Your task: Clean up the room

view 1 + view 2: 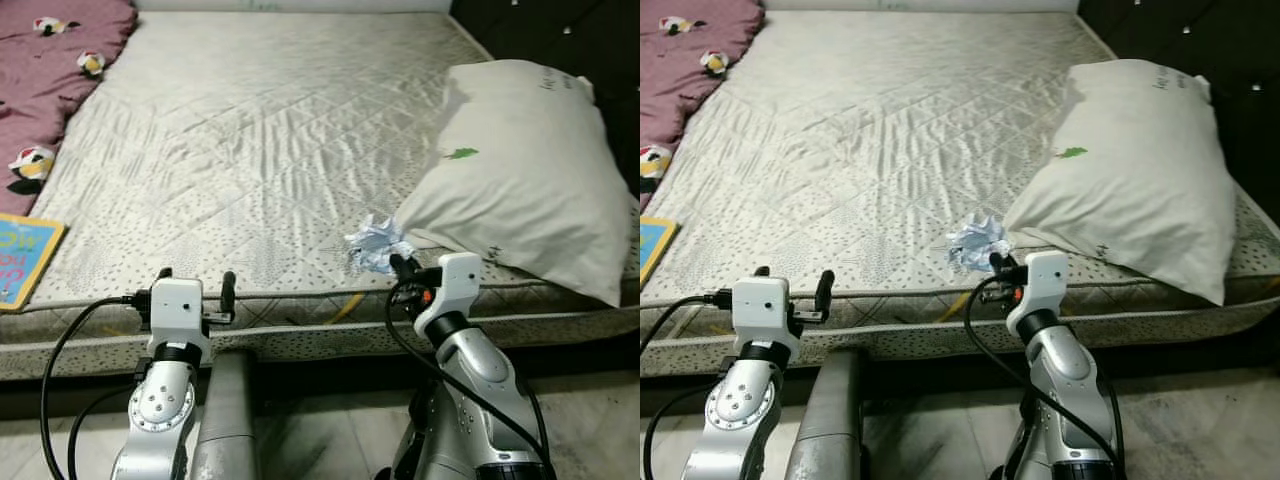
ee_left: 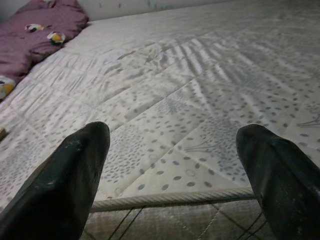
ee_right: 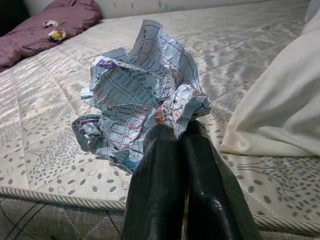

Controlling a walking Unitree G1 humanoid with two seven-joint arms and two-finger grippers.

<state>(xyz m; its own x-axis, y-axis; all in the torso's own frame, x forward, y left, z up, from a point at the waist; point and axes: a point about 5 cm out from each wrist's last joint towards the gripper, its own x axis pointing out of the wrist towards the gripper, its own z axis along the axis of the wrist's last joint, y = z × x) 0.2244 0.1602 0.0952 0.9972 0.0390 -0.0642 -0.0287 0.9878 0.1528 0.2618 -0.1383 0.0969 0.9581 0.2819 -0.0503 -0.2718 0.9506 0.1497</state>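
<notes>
While both silver arms reach forward over the near edge of the mattress (image 1: 250, 150), they differ in what their fingers do. On the left, the left gripper (image 1: 193, 288) is held level just at the bed's front rim, its two black fingers spread wide apart with nothing between them; the left wrist view looks out across bare quilted fabric between the two tips. Further left on the bed lie one maroon blanket (image 1: 45, 60) printed with small cartoon figures, bunched along the far corner, and one flat blue book (image 1: 22, 258) near the front corner.

Moving right, the right arm bends up from the elbow so that the right gripper (image 1: 401, 264) points over the rim at the single crumpled paper ball (image 1: 375, 243). In the right wrist view the two fingers (image 3: 165, 175) are pressed together side by side, their tips pinching the lower edge of the paper (image 3: 142, 95). The ball is white, loosely scrunched into sharp folds, and covered with fine printed lines of text and grid in blue, purple and a little red. It is held above the mattress close to the front edge, just beside the near corner of the one large white pillow (image 1: 530, 170), which lies slanted along the bed's right side and carries a small green mark.
</notes>
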